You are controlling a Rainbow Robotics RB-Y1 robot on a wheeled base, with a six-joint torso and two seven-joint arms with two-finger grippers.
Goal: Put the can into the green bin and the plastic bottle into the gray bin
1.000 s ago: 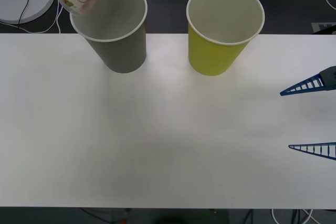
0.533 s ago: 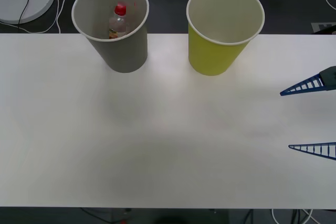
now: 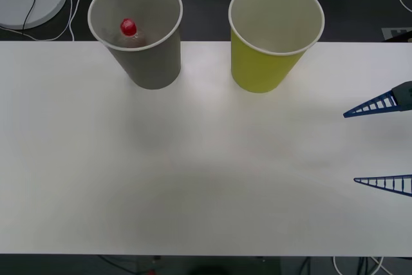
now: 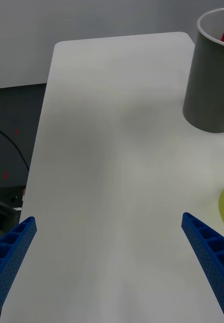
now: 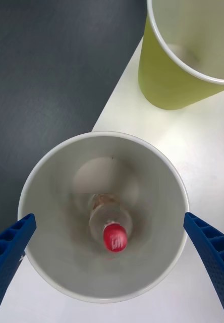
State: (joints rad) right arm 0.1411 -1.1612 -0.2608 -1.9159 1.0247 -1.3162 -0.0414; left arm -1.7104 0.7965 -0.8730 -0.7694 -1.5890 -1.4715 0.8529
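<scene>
Bottle (image 5: 113,229) stands inside the gray bin (image 3: 151,62), red cap up; left tool (image 5: 112,267) spread wide above the rim. Green bin (image 3: 264,62) beside it — right tool (image 3: 380,146) apart over the tabletop (image 3: 193,172).

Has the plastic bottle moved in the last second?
Yes. The plastic bottle was held tilted over the gray bin's far-left rim; now it is inside, red cap up, with the left gripper open above it.

White table (image 3: 193,178), 2 cups (image 3: 153,69)
</scene>
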